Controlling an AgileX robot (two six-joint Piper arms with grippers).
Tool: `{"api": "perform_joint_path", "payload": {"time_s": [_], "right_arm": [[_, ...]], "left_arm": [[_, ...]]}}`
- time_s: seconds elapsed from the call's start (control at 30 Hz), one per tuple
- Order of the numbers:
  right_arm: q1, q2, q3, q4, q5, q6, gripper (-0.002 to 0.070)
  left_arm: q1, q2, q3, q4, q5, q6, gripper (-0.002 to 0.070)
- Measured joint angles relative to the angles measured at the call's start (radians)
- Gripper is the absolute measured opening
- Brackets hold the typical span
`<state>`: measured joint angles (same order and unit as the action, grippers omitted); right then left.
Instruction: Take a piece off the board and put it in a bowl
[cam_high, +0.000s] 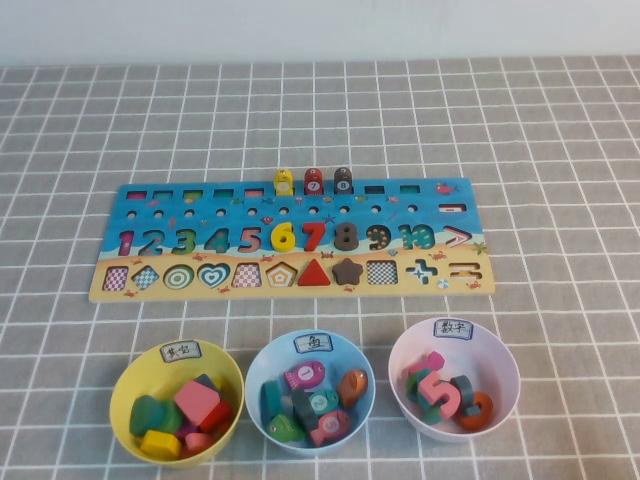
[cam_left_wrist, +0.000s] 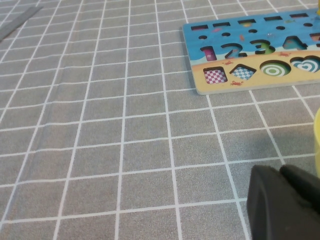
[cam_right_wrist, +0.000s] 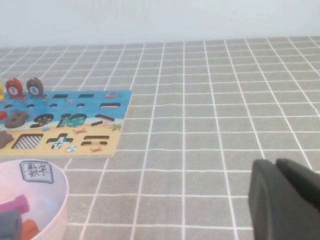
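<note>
The board (cam_high: 290, 240) lies flat mid-table; its left end shows in the left wrist view (cam_left_wrist: 250, 55) and its right end in the right wrist view (cam_right_wrist: 65, 125). The light blue bowl (cam_high: 258, 372) stands in front of it and holds several fish pieces. A dark teal-green fish piece (cam_high: 310, 408) with a pale round mark lies among them. My left gripper (cam_left_wrist: 281, 171) is shut and empty, low over the cloth left of the board. My right gripper (cam_right_wrist: 276, 165) is shut and empty, over the cloth right of the board. Neither gripper shows in the high view.
A yellow fish (cam_high: 284, 181), a red fish (cam_high: 313, 180) and a dark brown fish (cam_high: 343, 179) stand on the board's back edge. A yellow bowl (cam_high: 125, 385) with shape pieces stands left of the blue bowl, and a pale pink bowl (cam_high: 505, 365) with number pieces stands right of it.
</note>
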<state>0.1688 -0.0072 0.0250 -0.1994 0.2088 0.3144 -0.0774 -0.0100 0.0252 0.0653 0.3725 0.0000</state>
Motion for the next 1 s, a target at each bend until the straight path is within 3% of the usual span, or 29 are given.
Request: {"api": "perform_joint_path", "payload": {"time_s": [0.4, 0.67, 1.0], "right_arm": [[0.0, 0.0, 0.0, -0.009, 0.011, -0.003, -0.0017], [0.0, 0.0, 0.0, 0.267, 0.084, -0.377, -0.0017], [0.0, 0.0, 0.0, 0.309, 0.153, -0.435, -0.0017]], "left_arm": [[0.0, 0.0, 0.0, 0.002, 0.0, 0.0, 0.0], [-0.002, 0.0, 0.0, 0.002, 0.0, 0.0, 0.0], [-0.002, 0.0, 0.0, 0.002, 0.0, 0.0, 0.0]]}}
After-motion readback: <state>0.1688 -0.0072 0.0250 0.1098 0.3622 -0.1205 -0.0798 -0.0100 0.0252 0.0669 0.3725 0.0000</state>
